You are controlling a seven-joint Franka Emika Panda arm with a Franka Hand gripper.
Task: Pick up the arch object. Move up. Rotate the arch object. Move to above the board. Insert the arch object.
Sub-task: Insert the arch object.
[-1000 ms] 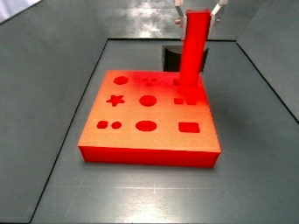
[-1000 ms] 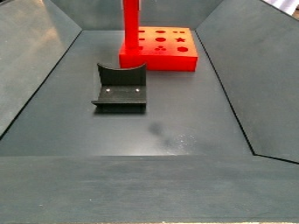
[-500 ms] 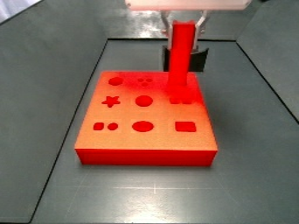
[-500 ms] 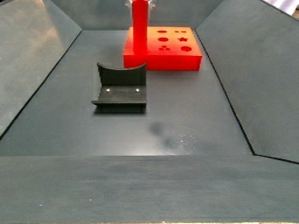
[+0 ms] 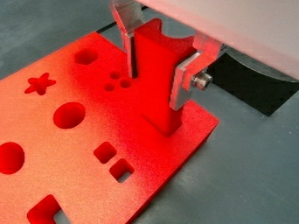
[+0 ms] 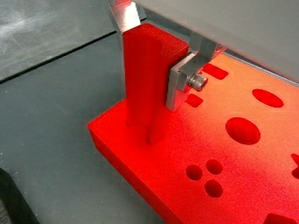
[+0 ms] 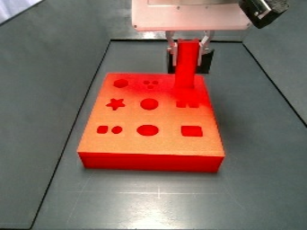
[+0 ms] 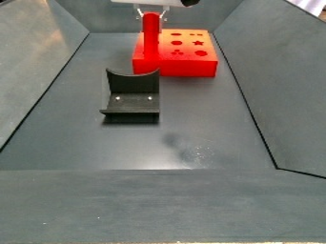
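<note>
The arch object (image 7: pixel 186 67) is a bright red bar. It stands upright with its lower end sunk in the orange-red board (image 7: pixel 150 149), near the board's far right corner. My gripper (image 7: pixel 188 41) is shut on the bar's upper part from above. Both wrist views show the bar (image 5: pixel 156 87) (image 6: pixel 145 79) between the silver fingers (image 5: pixel 184 80) (image 6: pixel 181 80), with its foot in the board's top (image 5: pixel 158 166) (image 6: pixel 163 164). In a side view the bar (image 8: pixel 149 43) rises from the board's near left corner (image 8: pixel 192 66) under the gripper (image 8: pixel 151 13).
A dark grey block with a curved notch (image 8: pixel 132 95) lies on the grey floor beside the board. It shows behind the bar in a side view (image 7: pixel 207 61) and in a wrist view (image 5: pixel 251 83). Sloped grey walls surround the floor.
The gripper has come down with the bar. The bar's lower end has gone down into the board, so less of the bar shows above it.
</note>
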